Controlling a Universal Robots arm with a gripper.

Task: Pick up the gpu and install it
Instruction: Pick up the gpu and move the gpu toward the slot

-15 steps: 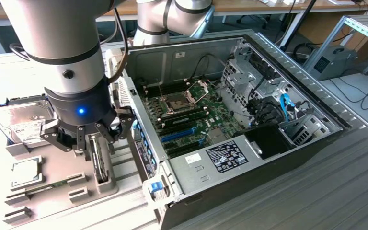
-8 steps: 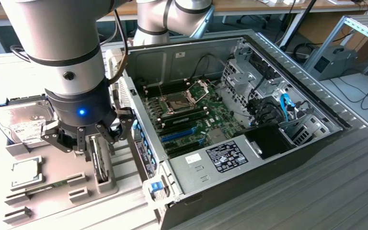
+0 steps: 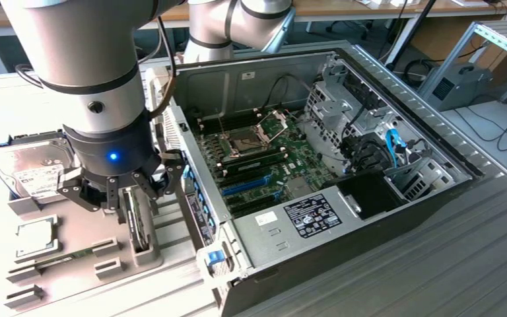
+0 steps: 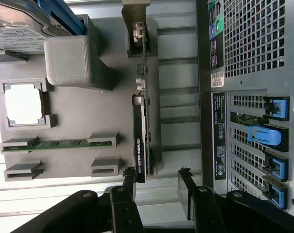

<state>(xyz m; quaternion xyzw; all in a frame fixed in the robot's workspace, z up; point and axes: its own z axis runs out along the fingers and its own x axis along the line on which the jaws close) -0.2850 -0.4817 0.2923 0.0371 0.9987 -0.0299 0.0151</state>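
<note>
The gpu (image 3: 136,223) is a thin black card standing on edge in a grey holder on the parts tray, at the exterior view's left of the open computer case. My gripper (image 3: 119,193) hangs straight above it, open, with its black fingers (image 3: 77,193) spread to either side of the card's top edge. In the wrist view the gpu (image 4: 140,138) runs lengthwise away from the gripper (image 4: 157,175), its near end lying between the fingertips (image 4: 129,174) and close to one of them. Nothing is gripped.
The grey parts tray (image 3: 86,284) also carries a silver hard drive (image 3: 26,170), a square silver chip (image 3: 35,238) and a memory stick (image 4: 59,143). The open computer case (image 3: 447,155) shows its motherboard with blue card slots (image 3: 249,186) and a power supply (image 3: 311,214). The case's rear wall (image 4: 253,48) stands beside the tray.
</note>
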